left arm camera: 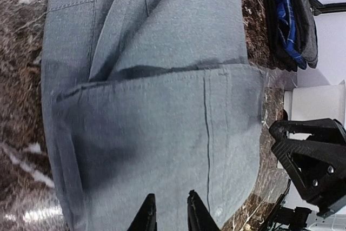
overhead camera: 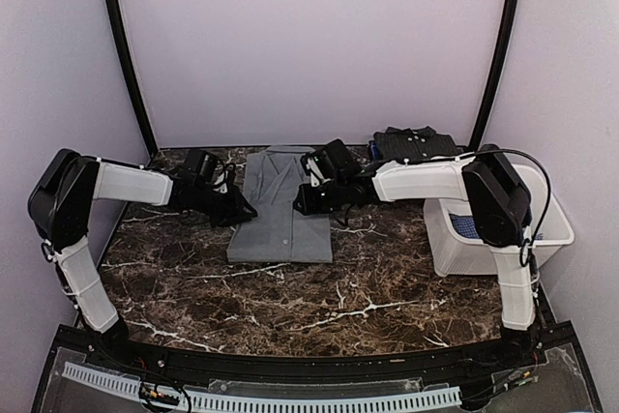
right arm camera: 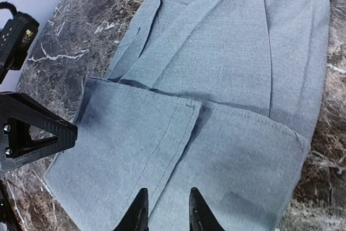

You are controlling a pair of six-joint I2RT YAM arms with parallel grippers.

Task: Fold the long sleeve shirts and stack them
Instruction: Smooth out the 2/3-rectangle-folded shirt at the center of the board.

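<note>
Left of the white tub, the grey shirt lies part-folded on the bench; it looks limp and light, probably best pinched at a hemmed edge. Both arms reach low, the left gripper at the shirt's side away from the tub and the right gripper at the nearer side. Their jaws are nearly together, and I cannot tell whether they catch cloth.

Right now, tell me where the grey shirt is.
In the top view the grey shirt lies flat mid-table on the marble, between the left fingers and right fingers, with the white tub off to its right.
</note>
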